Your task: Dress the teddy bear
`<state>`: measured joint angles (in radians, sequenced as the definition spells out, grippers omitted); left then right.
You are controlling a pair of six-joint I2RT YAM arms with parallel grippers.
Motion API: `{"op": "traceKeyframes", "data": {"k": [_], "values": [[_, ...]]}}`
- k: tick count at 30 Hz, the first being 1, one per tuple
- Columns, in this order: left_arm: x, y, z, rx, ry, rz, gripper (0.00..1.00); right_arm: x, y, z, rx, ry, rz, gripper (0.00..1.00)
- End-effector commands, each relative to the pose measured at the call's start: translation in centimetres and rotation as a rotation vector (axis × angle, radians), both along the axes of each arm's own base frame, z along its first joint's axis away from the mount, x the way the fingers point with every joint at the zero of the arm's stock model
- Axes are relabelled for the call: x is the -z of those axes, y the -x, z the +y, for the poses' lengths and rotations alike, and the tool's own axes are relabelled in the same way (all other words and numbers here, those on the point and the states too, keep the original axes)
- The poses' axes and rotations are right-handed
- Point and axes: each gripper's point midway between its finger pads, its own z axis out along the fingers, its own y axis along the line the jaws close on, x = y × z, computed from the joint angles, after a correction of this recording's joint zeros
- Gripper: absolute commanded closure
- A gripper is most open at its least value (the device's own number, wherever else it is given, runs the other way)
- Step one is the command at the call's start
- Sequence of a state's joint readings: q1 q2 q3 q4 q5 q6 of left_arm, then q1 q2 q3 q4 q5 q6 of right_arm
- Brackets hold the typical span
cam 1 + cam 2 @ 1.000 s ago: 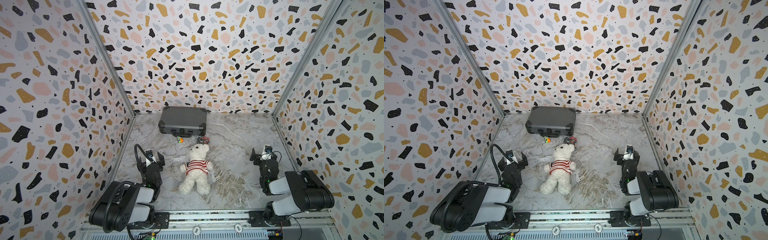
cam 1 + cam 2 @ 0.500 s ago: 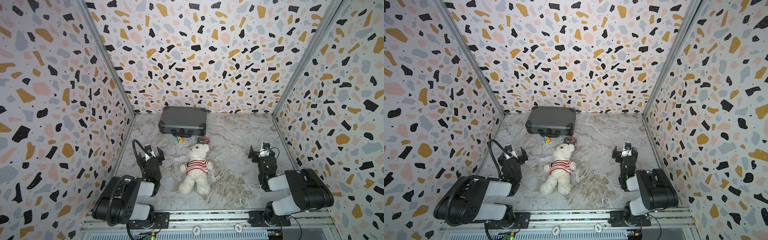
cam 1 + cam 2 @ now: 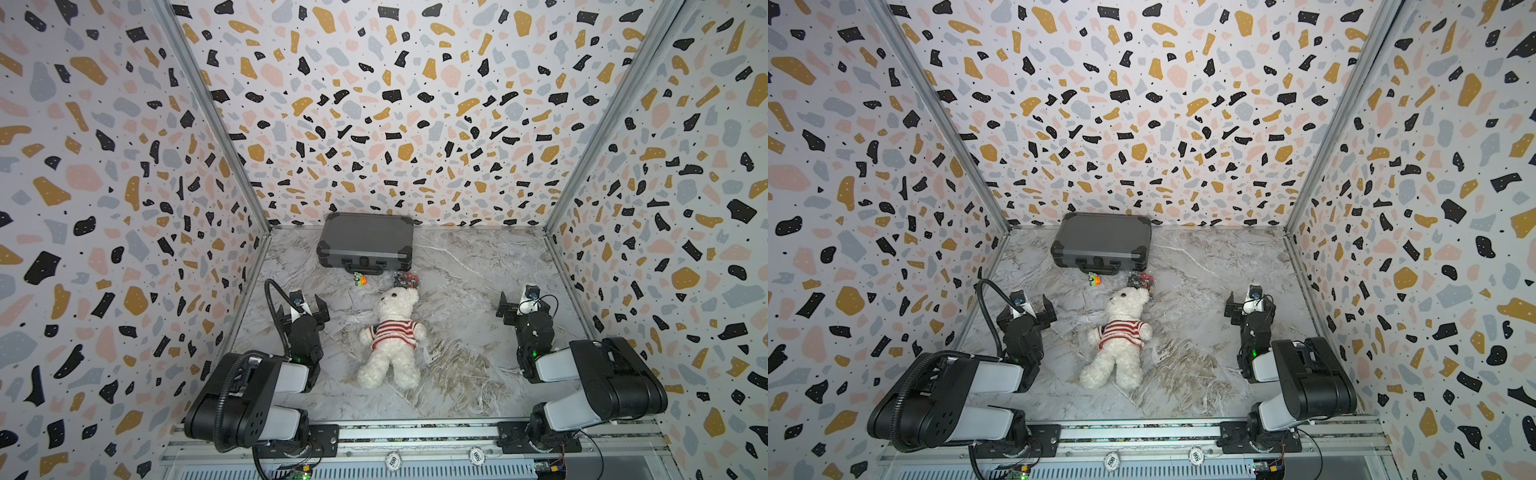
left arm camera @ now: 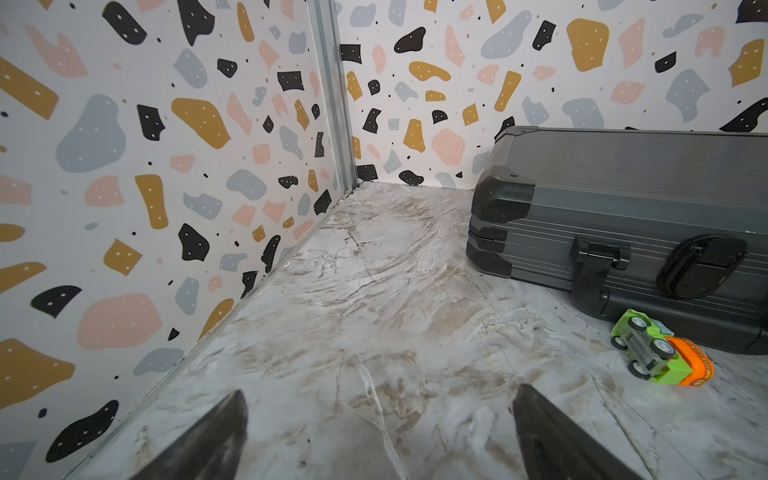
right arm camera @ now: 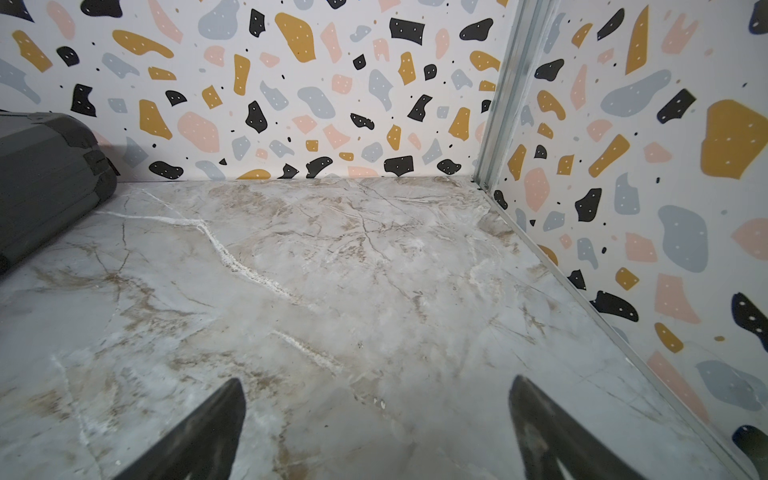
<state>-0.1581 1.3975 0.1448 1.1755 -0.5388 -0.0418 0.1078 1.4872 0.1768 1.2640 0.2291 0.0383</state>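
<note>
The teddy bear (image 3: 392, 332) (image 3: 1121, 336) lies on its back mid-table, white and fluffy, head toward the grey case. A red-and-white striped shirt (image 3: 395, 332) covers its torso. My left gripper (image 3: 302, 305) (image 3: 1027, 309) hovers to the bear's left, open and empty, apart from it. The right gripper (image 3: 521, 303) (image 3: 1249, 305) is well off to the bear's right, also open with nothing in it. In the left wrist view the left gripper (image 4: 379, 390) has only bare marble between its fingers, and so does the right gripper (image 5: 376, 379) in the right wrist view. Neither wrist view shows the bear.
A shut grey case (image 3: 365, 243) (image 3: 1102, 241) (image 4: 623, 199) (image 5: 45, 166) lies against the back wall. A small green and orange toy car (image 3: 358, 279) (image 4: 660, 353) sits in front of it. A small dark cluttered object (image 3: 405, 279) lies by the bear's head. Patterned walls enclose three sides.
Both grippers have shifted slightly toward the back wall, the left arm folding in a little. They stay open. The bear has not moved.
</note>
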Motion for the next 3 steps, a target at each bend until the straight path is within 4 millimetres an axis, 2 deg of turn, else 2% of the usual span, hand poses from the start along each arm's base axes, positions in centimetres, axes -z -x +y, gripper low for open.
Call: {"op": "traceKeyframes", "data": {"k": [1, 3], "values": [[-1.29, -0.40, 0.12, -0.007, 0.015, -0.052, 0.00, -0.56, -0.55, 0.00, 0.006, 0.005, -0.013, 0.01], [-1.31, -0.39, 0.13, -0.008, 0.015, -0.053, 0.00, -0.56, -0.40, 0.03, 0.003, 0.007, -0.013, 0.01]]}}
